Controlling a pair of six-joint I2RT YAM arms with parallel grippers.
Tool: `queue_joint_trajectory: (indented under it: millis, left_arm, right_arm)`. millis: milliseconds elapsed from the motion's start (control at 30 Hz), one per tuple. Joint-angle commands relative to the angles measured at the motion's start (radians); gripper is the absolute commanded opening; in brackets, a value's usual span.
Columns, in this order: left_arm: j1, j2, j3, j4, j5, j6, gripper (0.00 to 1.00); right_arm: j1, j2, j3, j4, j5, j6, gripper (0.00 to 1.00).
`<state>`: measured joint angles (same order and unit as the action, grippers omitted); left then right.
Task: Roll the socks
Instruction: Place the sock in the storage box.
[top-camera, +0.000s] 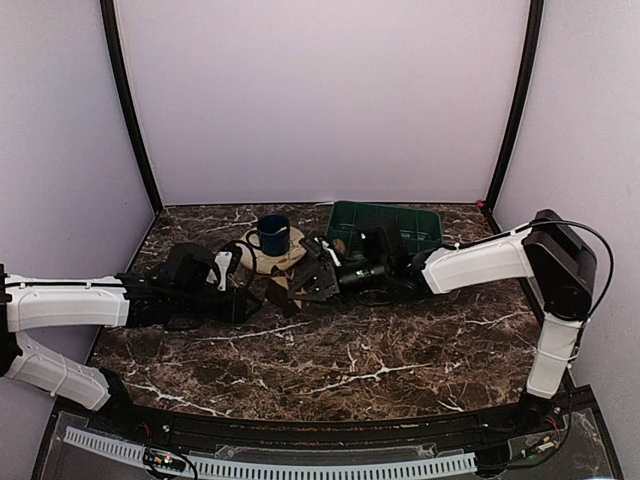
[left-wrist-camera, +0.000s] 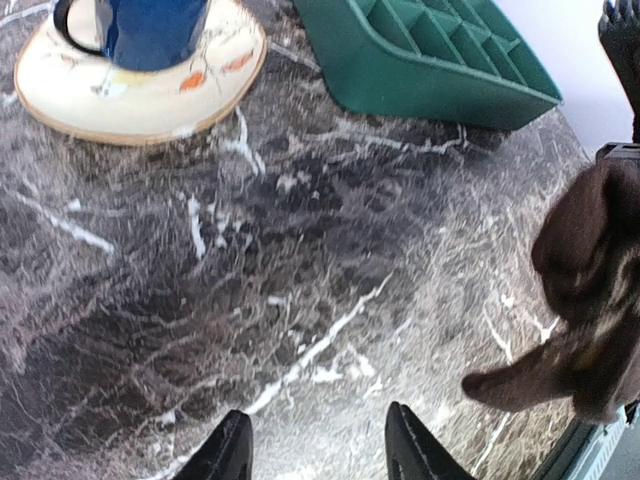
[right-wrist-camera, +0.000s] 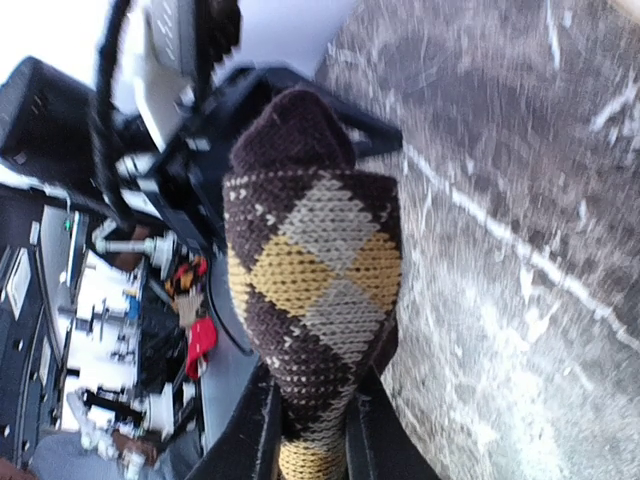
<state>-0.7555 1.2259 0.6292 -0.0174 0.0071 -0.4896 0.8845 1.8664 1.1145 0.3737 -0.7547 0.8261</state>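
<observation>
The right gripper (right-wrist-camera: 312, 445) pinches one end of a soft dark brown argyle sock (right-wrist-camera: 315, 270), knitted with mustard and grey diamonds, its two black fingers closed on the fabric over the middle of the table. The sock juts straight out from the fingers along the gripper's own line. Its rounded dark end leads away from the right arm and toward the left one, so its long axis runs roughly across the table from right to left. In the left wrist view it hangs above the stone with a thin tail drooping toward the surface; whether that tail touches cannot be told. The left gripper (left-wrist-camera: 320, 455) faces it from close by, jaws parted and holding nothing, low over the dark brown marble tabletop (top-camera: 380, 350). Beyond the pair, toward the back wall, a deep blue mug (top-camera: 272, 233) stands on a cream round saucer (top-camera: 262, 262) with orange markings, and a green plastic compartment tray (top-camera: 395, 222) sits to its right. The sock looks bunched and thick rather than wound into a tight bundle, so the rolling appears to be partway at best and not finished. Only this one sock can be picked out with certainty, which leaves the state of any other unknown.
</observation>
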Motion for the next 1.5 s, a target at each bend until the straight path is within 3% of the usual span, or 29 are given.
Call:
queue_joint_trajectory:
  millis: [0, 333, 633, 967, 1133, 1467]
  left_arm:
    - [0.004, 0.003, 0.076, -0.002, -0.047, 0.026, 0.48]
    - [0.003, 0.103, 0.206, 0.035, -0.052, 0.084, 0.50]
    - [0.005, 0.276, 0.347, 0.065, -0.075, 0.126, 0.52]
    - [0.043, 0.529, 0.531, 0.115, -0.001, 0.083, 0.54]
    - [0.052, 0.639, 0.626, 0.123, 0.016, 0.067, 0.54]
    - [0.058, 0.721, 0.705, 0.135, 0.058, 0.051, 0.53]
  right_arm:
    - [-0.023, -0.085, 0.031, 0.060, 0.177, 0.078, 0.00]
    - [-0.104, -0.228, 0.102, -0.237, 0.725, -0.051, 0.00]
    - [-0.153, -0.187, 0.192, -0.476, 1.115, -0.138, 0.00]
    - [-0.182, -0.030, 0.372, -0.732, 1.339, -0.202, 0.00]
    - [-0.184, 0.052, 0.464, -0.833, 1.381, -0.209, 0.00]
    - [-0.188, 0.212, 0.618, -1.007, 1.453, -0.210, 0.00]
